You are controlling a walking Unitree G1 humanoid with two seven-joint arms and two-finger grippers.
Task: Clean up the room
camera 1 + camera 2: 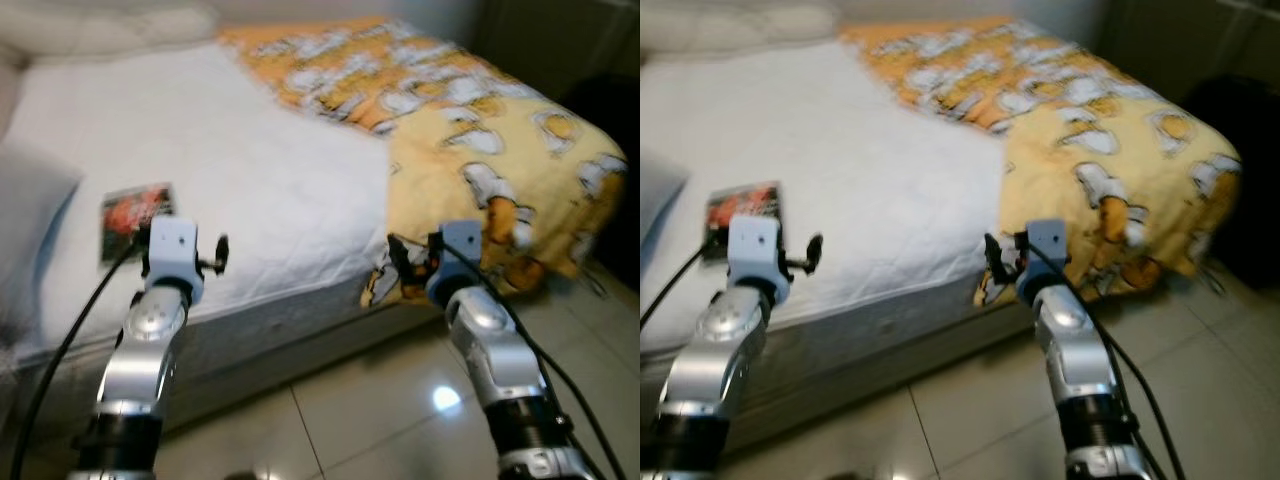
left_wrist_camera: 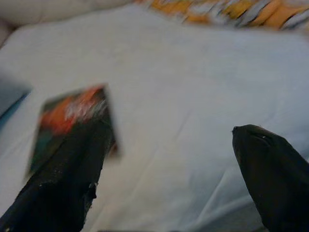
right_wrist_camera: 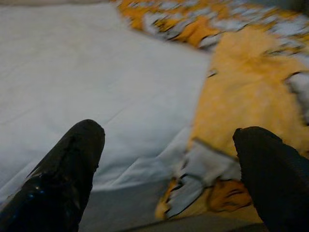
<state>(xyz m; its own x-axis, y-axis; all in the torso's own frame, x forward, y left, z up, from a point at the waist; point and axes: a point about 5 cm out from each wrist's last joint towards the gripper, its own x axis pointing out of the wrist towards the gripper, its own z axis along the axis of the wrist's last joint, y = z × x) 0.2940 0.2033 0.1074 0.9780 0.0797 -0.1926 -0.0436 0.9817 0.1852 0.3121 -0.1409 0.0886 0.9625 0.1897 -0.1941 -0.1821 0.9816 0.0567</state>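
A bed with a white sheet (image 1: 230, 160) stands before me. A yellow and orange patterned blanket (image 1: 480, 110) is bunched over the bed's right side and hangs over its corner toward the floor. A small flat packet with a red and dark print (image 1: 135, 215) lies on the sheet near the left edge. My left gripper (image 2: 169, 159) is open, held just short of the packet (image 2: 72, 121), with nothing between its fingers. My right gripper (image 3: 169, 154) is open too, raised in front of the hanging blanket corner (image 3: 251, 96).
A grey-blue pillow (image 1: 30, 210) lies at the bed's left edge, and a pale pillow (image 1: 100, 25) sits at the head. Glossy beige floor tiles (image 1: 350, 410) lie below the bed. A dark shape (image 1: 615, 100) stands at the far right.
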